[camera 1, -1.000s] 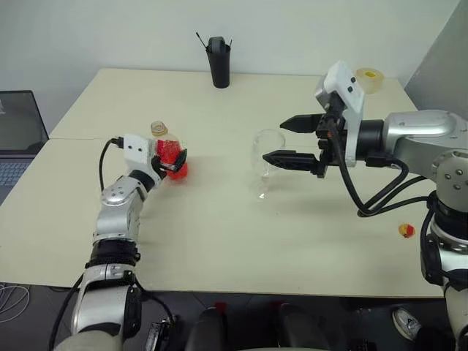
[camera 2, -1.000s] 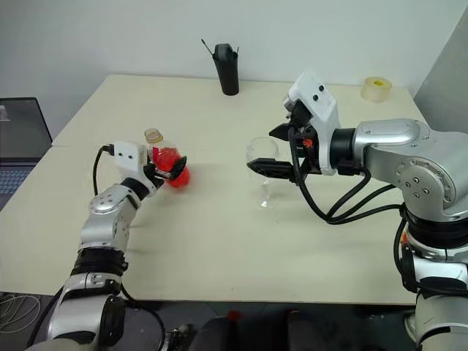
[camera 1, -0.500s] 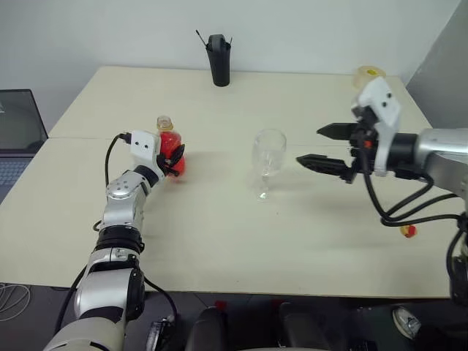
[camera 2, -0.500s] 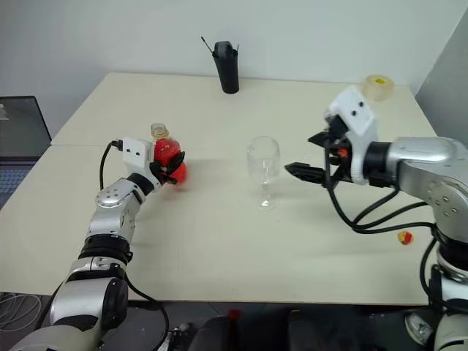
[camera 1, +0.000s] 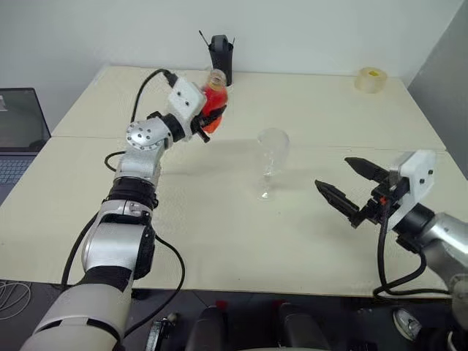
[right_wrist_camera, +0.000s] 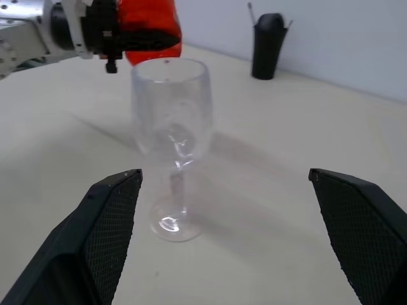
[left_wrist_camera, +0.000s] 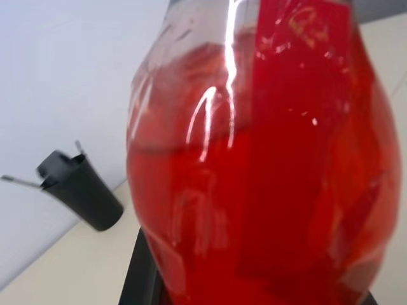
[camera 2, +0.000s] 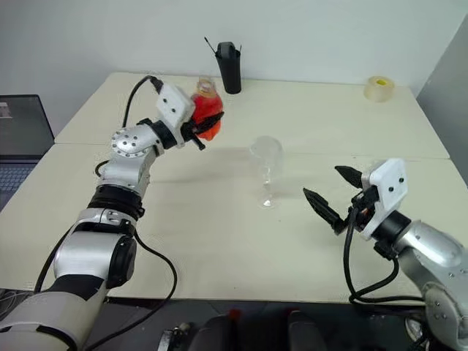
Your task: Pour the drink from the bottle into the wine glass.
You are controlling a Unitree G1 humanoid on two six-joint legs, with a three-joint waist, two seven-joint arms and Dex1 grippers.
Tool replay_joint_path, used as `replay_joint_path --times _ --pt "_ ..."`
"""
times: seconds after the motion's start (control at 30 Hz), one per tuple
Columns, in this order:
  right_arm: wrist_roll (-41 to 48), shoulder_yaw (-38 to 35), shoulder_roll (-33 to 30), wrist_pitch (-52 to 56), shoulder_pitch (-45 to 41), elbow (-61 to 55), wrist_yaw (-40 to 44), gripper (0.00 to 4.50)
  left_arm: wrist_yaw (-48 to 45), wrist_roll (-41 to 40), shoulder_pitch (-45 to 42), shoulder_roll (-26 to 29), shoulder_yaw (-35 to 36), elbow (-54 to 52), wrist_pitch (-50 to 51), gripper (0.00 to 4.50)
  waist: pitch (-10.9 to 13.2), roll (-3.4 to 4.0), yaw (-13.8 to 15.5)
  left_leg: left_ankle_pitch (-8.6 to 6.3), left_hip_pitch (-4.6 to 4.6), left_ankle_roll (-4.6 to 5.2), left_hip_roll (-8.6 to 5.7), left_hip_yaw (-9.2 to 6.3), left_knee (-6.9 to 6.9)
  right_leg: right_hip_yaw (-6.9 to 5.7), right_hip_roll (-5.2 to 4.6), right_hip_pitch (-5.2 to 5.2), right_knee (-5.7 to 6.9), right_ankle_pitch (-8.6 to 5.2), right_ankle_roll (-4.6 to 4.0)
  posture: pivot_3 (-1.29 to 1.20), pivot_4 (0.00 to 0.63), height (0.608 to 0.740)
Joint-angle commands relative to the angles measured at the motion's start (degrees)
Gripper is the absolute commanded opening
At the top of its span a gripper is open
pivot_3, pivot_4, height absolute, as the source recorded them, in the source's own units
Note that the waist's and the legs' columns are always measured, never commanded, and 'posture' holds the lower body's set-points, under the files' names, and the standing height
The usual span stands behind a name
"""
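The left end effector (camera 1: 213, 117) is clamped on the bottle (camera 1: 212, 102), which a second ago stood on the worktop (camera 1: 219, 234) and is now lifted clear of it, upright, the drink (left_wrist_camera: 267, 190) filling its body, close in front of the black holder (camera 1: 220, 58). The wine glass (camera 1: 271, 157) stands empty, lower and off to that end effector's right, unmoved. The right end effector (camera 1: 344, 186), fingers spread wide and holding nothing, has drawn back from beside the glass and now sits well apart from it.
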Motion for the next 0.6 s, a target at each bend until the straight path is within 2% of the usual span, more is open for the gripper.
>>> replay_joint_path --times 0.03,0.3,0.6 --pt "-9.1 4.8 1.1 -10.0 4.3 -2.2 -2.5 4.50 3.1 3.0 -4.5 -0.5 -1.1 2.3 -6.6 0.95 0.0 0.00 -0.1 0.00 -0.01 0.00 -0.03 0.00 0.00 -0.01 -0.01 0.00 0.00 0.00 0.00 0.00 0.150 0.740" --pt "-15.3 10.1 4.2 -17.5 6.0 -1.0 -4.5 4.50 7.1 6.6 -7.7 -3.2 -2.8 7.2 -13.2 0.95 0.0 0.00 -0.7 0.08 -0.03 -0.14 -0.10 -0.10 0.07 -0.01 -0.07 0.00 0.06 -0.01 0.02 0.00 0.150 0.740" --pt "-16.2 11.9 4.6 -17.7 3.2 -0.3 -4.4 4.50 15.3 15.8 -8.9 -0.9 -7.8 9.5 -22.1 0.95 0.0 0.00 -0.8 0.10 0.00 -0.18 -0.13 -0.12 0.09 0.00 -0.10 0.00 0.14 -0.01 0.02 0.00 0.150 0.740"
